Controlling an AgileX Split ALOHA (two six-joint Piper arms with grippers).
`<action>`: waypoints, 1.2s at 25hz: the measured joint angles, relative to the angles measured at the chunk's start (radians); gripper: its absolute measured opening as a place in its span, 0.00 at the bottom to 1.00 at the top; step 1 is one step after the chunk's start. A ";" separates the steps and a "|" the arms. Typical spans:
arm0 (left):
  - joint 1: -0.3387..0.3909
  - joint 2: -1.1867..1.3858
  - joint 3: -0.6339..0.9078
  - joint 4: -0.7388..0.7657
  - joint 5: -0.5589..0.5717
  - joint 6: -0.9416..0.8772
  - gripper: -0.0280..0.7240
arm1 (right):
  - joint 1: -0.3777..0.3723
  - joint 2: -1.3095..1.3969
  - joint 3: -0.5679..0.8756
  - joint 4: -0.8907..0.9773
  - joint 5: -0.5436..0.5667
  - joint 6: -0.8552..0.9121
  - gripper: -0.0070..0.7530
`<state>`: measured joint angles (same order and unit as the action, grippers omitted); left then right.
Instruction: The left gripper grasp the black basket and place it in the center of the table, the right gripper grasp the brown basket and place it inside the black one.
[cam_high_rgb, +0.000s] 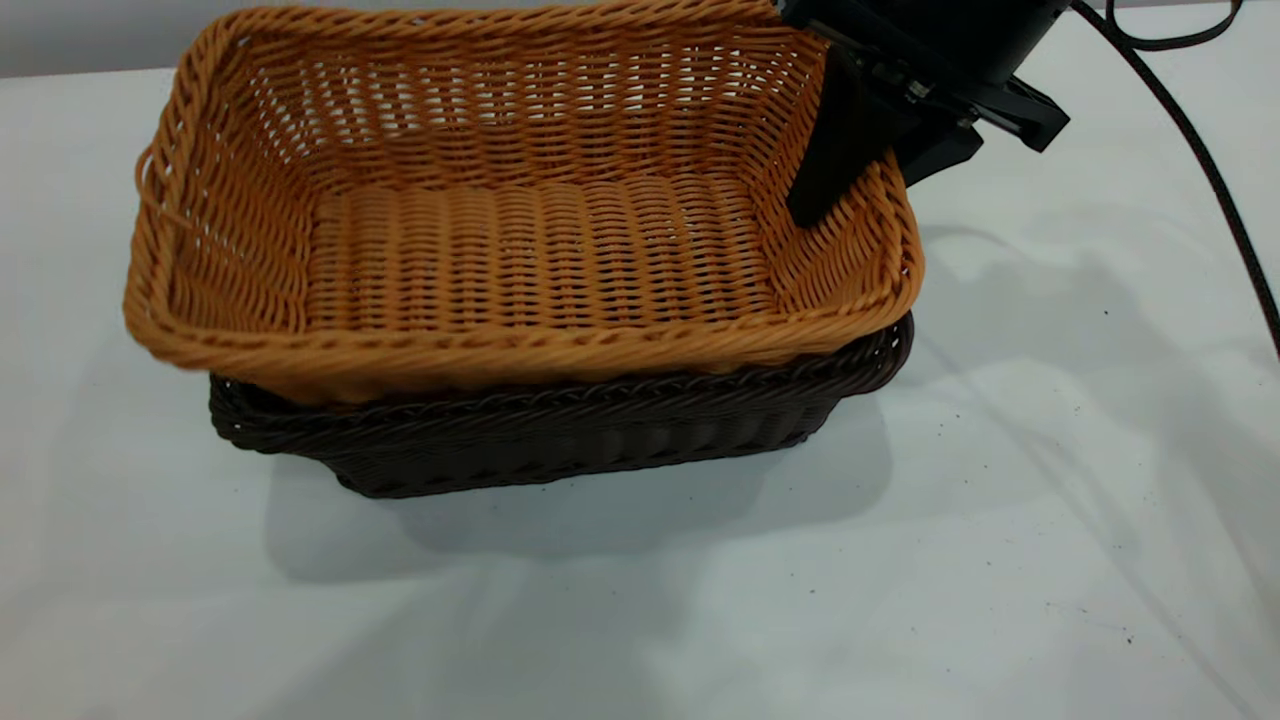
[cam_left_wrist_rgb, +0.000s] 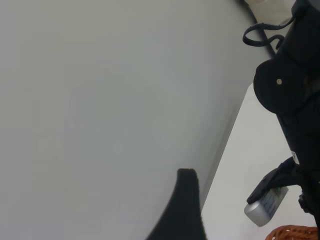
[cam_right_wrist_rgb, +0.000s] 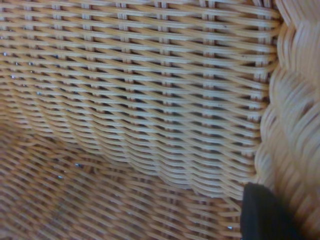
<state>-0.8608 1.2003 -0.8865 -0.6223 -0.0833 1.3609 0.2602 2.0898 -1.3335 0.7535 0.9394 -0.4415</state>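
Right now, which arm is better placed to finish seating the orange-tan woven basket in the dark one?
The right. The right gripper already straddles the rim of the orange-tan woven basket, which sits tilted in the dark brown-black woven basket. The left gripper is away from both baskets, facing a blank wall.

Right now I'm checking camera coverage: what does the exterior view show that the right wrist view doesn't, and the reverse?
Only the exterior view shows the black basket on the table, with the brown basket nested in it, tilted, and the right gripper straddling its end wall. Only the right wrist view shows the weave close up. Both share the brown basket's inside and one dark finger at the rim.
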 joint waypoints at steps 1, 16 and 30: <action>0.000 0.000 0.000 0.000 0.000 0.000 0.85 | 0.000 0.000 0.000 0.002 0.000 -0.005 0.22; 0.000 0.000 0.000 0.000 0.001 0.000 0.85 | 0.000 -0.041 0.000 -0.015 0.015 -0.010 0.58; 0.000 0.000 0.002 0.000 0.000 -0.001 0.85 | 0.000 -0.219 0.000 -0.165 0.021 0.029 0.58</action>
<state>-0.8608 1.2003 -0.8845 -0.6223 -0.0835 1.3600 0.2602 1.8704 -1.3335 0.5885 0.9608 -0.4120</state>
